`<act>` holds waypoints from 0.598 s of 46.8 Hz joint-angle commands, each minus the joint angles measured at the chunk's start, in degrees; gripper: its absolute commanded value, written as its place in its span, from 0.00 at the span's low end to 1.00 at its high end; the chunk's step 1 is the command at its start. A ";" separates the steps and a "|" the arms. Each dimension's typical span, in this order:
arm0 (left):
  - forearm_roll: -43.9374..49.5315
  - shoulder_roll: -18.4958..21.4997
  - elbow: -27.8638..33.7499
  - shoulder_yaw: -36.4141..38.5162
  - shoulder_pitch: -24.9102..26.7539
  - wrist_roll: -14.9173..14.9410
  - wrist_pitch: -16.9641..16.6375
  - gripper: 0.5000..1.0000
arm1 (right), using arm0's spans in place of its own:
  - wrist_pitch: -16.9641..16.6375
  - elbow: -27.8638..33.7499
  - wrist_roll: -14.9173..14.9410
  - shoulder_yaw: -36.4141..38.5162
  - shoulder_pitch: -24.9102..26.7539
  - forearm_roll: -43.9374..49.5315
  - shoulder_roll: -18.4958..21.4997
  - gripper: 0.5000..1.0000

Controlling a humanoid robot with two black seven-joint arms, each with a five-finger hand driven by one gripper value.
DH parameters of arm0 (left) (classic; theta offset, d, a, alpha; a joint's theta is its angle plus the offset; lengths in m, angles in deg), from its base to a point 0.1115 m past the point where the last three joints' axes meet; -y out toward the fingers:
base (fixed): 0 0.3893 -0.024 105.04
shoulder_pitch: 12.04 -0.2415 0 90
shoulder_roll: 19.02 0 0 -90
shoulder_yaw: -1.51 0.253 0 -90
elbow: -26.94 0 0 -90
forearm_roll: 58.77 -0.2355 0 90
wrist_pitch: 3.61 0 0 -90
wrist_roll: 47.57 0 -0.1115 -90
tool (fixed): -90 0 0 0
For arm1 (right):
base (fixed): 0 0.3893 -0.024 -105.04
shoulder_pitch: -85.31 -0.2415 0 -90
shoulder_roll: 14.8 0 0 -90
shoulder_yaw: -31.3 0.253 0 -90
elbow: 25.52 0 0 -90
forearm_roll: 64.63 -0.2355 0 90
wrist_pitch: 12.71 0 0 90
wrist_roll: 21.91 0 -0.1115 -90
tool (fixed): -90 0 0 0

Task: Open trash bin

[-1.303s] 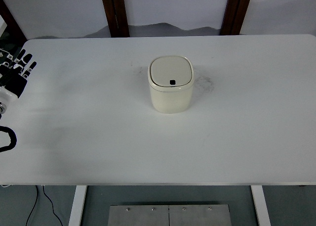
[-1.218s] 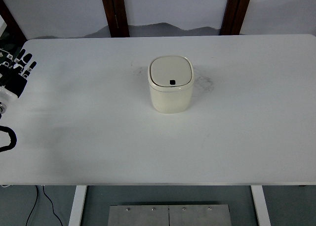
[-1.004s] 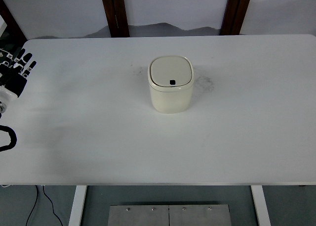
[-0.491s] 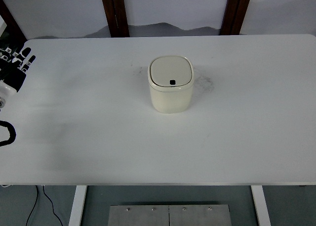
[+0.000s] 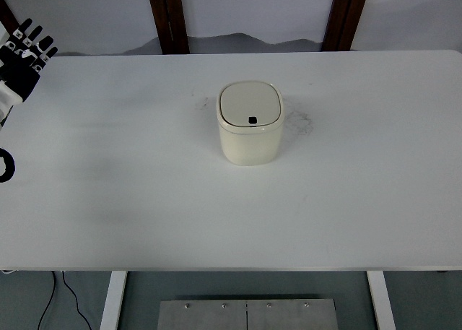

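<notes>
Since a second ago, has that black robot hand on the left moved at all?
Yes. The black left hand has risen toward the table's far left corner, fingers spread. The cream trash bin has not shifted.

Smooth plastic trash bin (image 5: 250, 124), matt table (image 5: 144, 200)

1. Left hand (image 5: 22, 59) hovering at the far left edge, black, palm facing down.
2. Fingers (image 5: 29, 34) extending straight, slightly spread, pointing away, gripping nothing.
3. Pale wrist section showing just behind.
</notes>
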 commanded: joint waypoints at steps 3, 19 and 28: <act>-0.12 1.70 4.14 5.72 4.63 -0.03 -0.37 1.00 | 0.00 0.00 0.00 0.00 -0.01 0.00 0.00 0.98; -1.35 3.02 9.77 21.37 17.73 0.06 -0.02 1.00 | 0.00 0.00 0.00 0.00 -0.01 0.00 0.00 0.98; -10.66 2.85 13.72 24.62 21.87 0.33 -0.02 1.00 | 0.00 0.00 0.00 0.00 -0.01 0.00 0.00 0.98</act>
